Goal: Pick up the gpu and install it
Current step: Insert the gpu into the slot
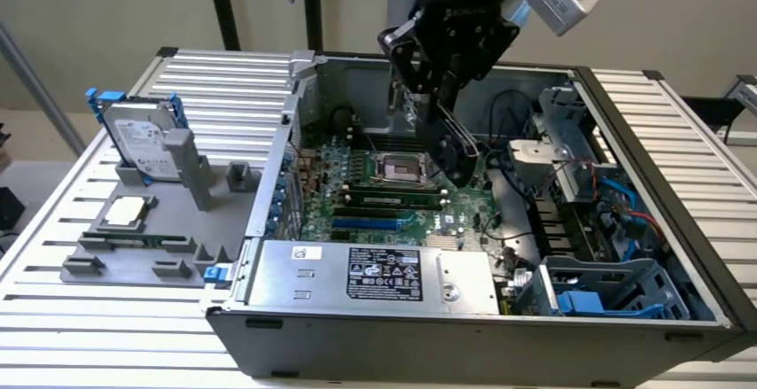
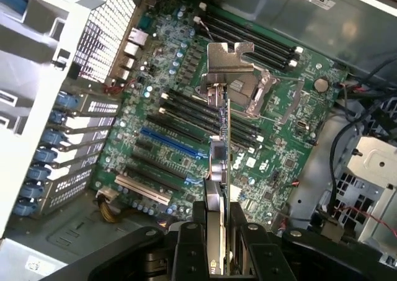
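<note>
**A:** What's biggest here?
**B:** An open grey metal computer case [image 1: 639, 123], with a green motherboard [image 2: 291, 107] inside.
**A:** And the card?
**B:** The black pincer [image 2: 218, 222] clamps the slim green-and-black gpu [image 2: 218, 160]. Its long axis runs straight away from the pincer, silver bracket farthest, toward the board's memory slots [image 2: 170, 146].
</note>
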Robot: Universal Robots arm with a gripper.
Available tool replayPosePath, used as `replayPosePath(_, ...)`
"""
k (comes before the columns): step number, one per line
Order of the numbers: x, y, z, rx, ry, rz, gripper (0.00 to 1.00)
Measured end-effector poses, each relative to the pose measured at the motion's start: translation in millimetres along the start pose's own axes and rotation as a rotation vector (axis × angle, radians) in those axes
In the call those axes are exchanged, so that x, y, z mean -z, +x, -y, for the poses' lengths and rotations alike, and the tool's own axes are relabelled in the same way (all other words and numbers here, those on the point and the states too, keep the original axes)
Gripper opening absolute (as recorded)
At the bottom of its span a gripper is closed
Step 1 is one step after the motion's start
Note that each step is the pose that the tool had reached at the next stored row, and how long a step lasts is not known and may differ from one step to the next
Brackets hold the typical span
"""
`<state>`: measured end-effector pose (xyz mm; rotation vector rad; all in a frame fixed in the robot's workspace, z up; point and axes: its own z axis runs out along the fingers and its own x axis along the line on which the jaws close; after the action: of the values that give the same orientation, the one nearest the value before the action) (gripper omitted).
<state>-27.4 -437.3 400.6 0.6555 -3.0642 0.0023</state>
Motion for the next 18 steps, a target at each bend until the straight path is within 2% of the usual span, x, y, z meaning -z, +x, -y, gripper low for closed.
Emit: replayPosePath(18, -6.2, 0.0, 0.0, 0.329, 0.0027, -0.0001, 0.27)
